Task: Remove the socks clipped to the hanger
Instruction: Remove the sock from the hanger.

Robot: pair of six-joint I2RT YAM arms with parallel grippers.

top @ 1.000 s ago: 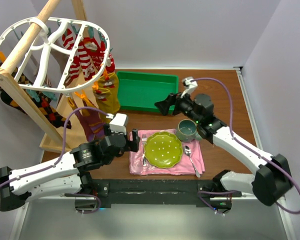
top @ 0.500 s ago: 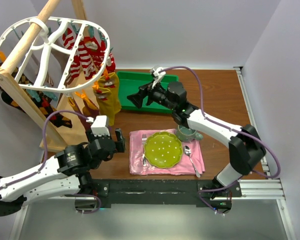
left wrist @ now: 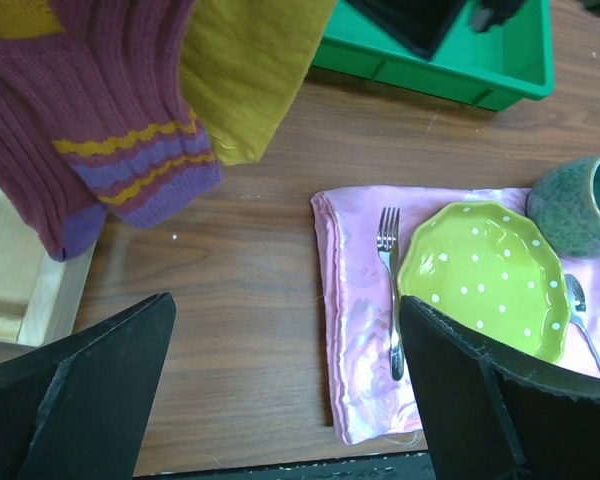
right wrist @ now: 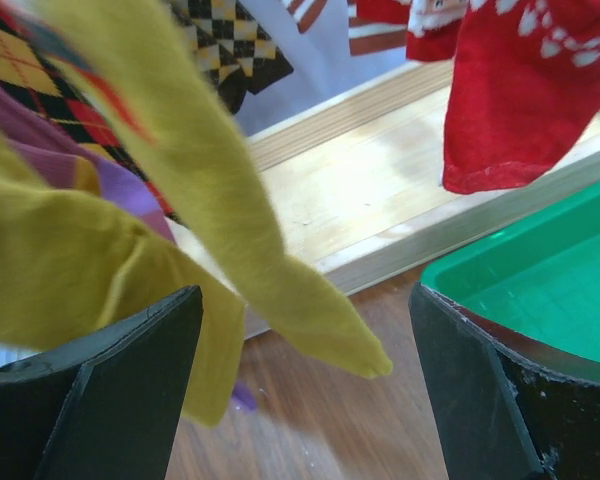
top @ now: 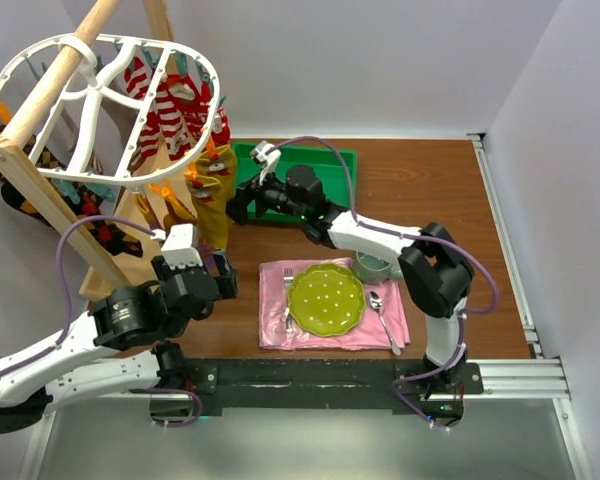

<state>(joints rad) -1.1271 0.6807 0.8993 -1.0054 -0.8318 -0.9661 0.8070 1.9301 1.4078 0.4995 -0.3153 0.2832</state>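
Observation:
The white hanger [top: 76,44] hangs on a wooden pole at the far left, with socks clipped below it. A maroon-and-purple sock [top: 160,112] and a mustard yellow sock [top: 213,195] hang nearest the arms. My right gripper [top: 237,204] reaches left to the yellow sock. In the right wrist view the yellow sock's toe [right wrist: 320,320] dangles between the wide-open fingers of that gripper [right wrist: 305,295], with a red sock [right wrist: 520,90] and an argyle sock [right wrist: 230,40] behind. My left gripper [top: 221,277] [left wrist: 285,305] stands open and empty over bare table, below a maroon sock [left wrist: 90,130].
A green tray [top: 295,150] lies behind the right arm. A pink napkin [top: 275,322] carries a green dotted plate [top: 327,298], a fork [left wrist: 390,290] and a spoon [top: 383,318]; a mug [top: 372,266] stands beside it. The wooden rack's base [top: 110,285] sits at the left.
My right arm has swung left across the green tray to the yellow sock. My left arm has drawn back to the left, off the napkin.

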